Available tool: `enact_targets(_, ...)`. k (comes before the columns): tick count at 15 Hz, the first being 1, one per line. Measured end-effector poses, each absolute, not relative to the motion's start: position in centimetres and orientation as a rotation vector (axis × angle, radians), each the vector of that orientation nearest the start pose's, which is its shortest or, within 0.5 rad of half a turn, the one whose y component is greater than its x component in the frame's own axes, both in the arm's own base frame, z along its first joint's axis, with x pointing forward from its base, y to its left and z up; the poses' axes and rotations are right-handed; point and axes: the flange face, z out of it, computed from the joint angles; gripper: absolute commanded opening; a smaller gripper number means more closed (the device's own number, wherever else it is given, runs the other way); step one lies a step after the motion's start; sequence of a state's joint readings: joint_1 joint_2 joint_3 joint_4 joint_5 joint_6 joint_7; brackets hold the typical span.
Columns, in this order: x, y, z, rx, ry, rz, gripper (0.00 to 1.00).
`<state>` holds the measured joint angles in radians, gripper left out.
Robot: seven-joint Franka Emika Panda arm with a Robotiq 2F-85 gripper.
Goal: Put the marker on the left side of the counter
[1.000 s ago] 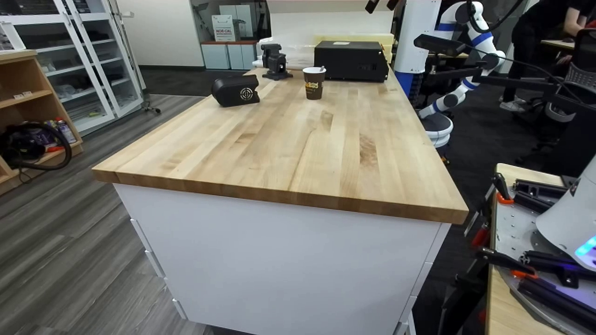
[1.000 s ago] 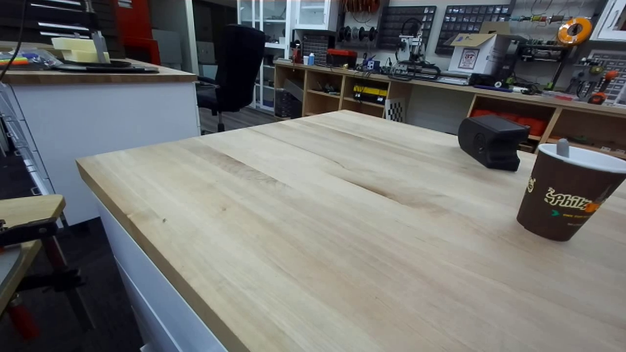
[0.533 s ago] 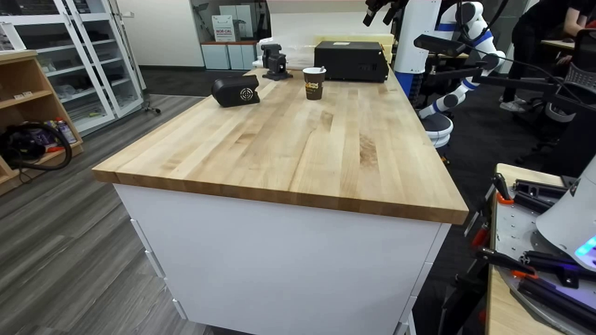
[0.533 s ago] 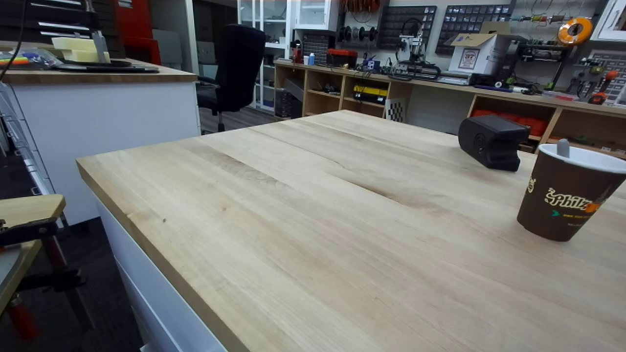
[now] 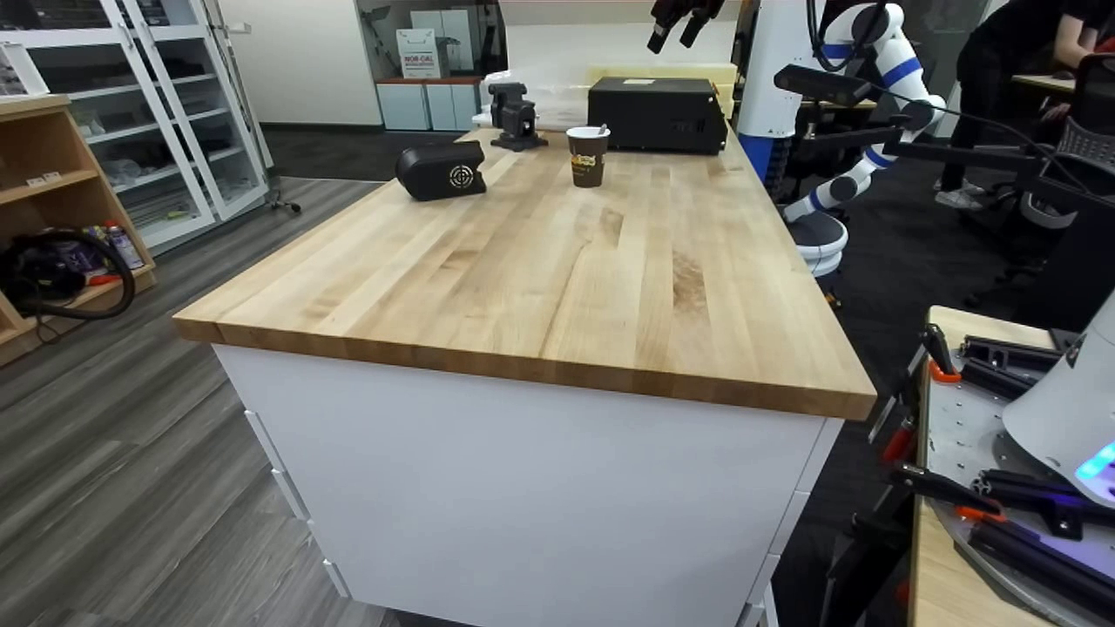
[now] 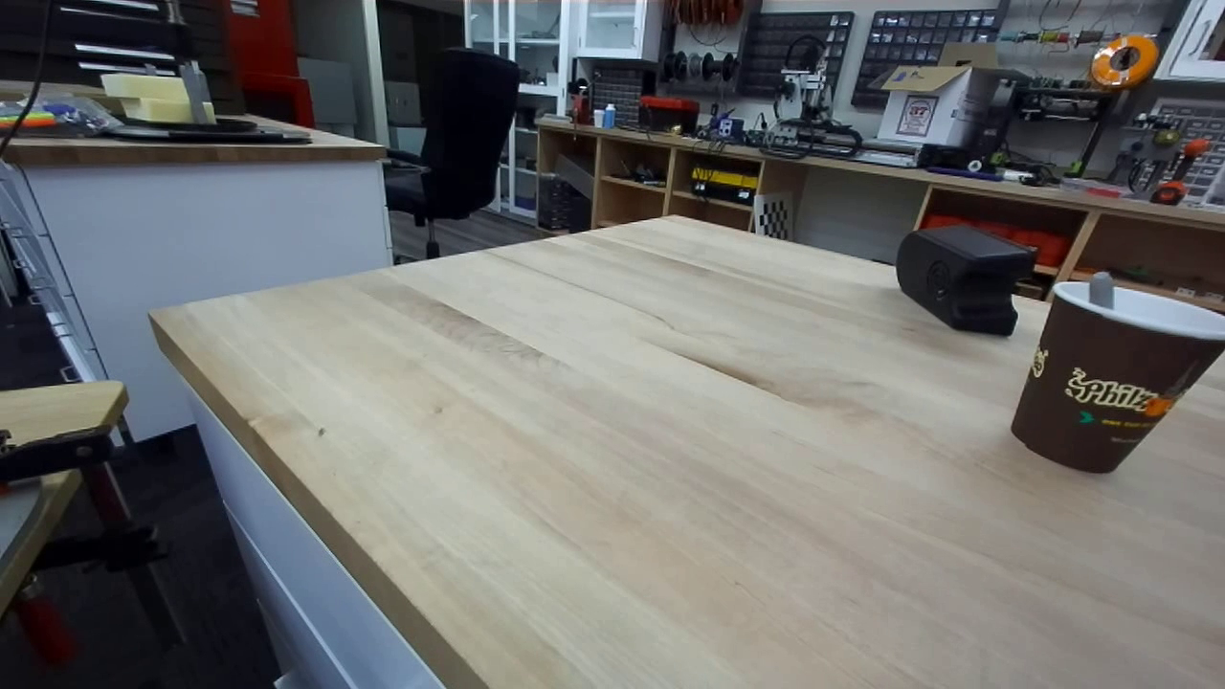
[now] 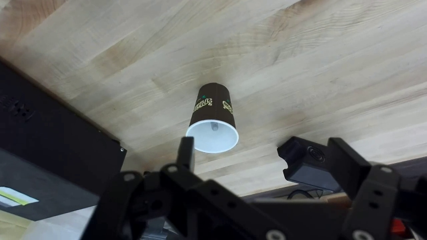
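Lining up on the marker (image 6: 1102, 289) looks like the step in hand; I take it to be what pokes a grey end over the rim of the brown Philz paper cup (image 6: 1101, 392) at the right of an exterior view, the rest hidden inside. The claw (image 5: 672, 44) hangs at the top of an exterior view, right of centre, its fingers (image 7: 185, 153) spread wide, holding nothing. In the wrist view the cup's mouth appears beside the finger left of centre, so the next move probably calls for centring the gap over the marker, then lowering without knocking the cup. In an exterior view, the black box (image 5: 658, 113) near the cup narrows the room at upper centre, and the black case (image 5: 440, 170) stands at the left edge of the table (image 5: 557, 279). Bare wood spreads toward the frame's left, a likely landing spot, though a marker could roll off.
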<state>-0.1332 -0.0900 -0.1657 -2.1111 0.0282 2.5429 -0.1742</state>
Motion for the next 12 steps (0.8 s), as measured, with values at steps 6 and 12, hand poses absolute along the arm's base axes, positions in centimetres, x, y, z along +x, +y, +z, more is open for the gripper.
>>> enact_targets(6, 57.8, -19.6, 52.7, -3.139, 0.229, -0.818, 1.0)
enact_targets(12, 61.0, -18.9, 53.2, -3.139, 0.171, -0.663, 1.0)
